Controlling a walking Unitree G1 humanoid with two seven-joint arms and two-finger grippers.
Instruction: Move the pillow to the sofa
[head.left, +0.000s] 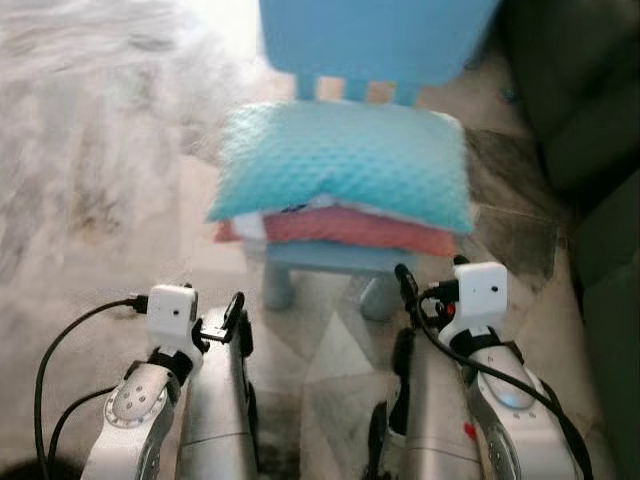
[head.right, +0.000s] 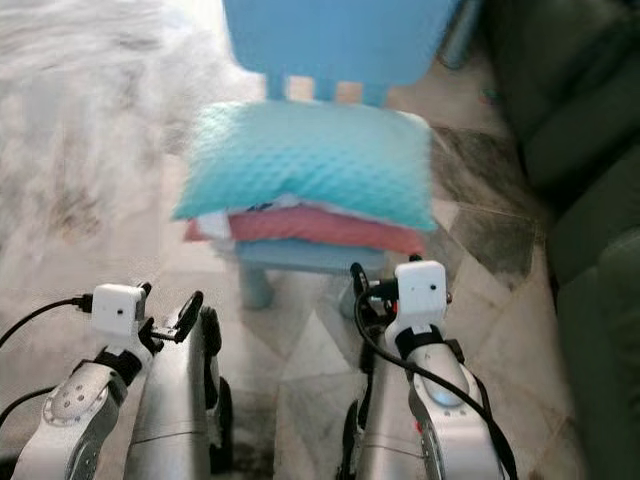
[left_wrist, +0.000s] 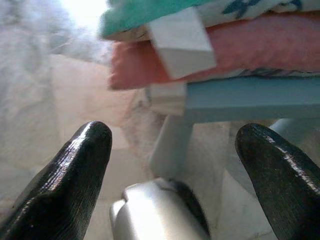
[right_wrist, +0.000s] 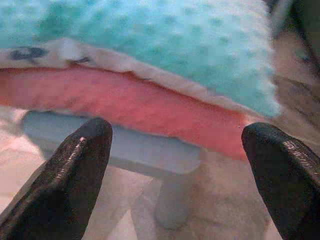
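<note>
A teal dotted pillow lies on top of a coral-pink pillow, both stacked on the seat of a small light-blue chair straight ahead. My left gripper is open, held low in front of the chair's left front leg, short of the pillows. My right gripper is open too, facing the stack's right front corner, with the teal pillow and pink pillow just beyond its fingers. Neither gripper touches anything. The dark green sofa stands to the right.
The chair's blue backrest rises behind the pillows. Pale marble floor spreads to the left and in front of the chair. A narrow strip of floor separates the chair from the sofa.
</note>
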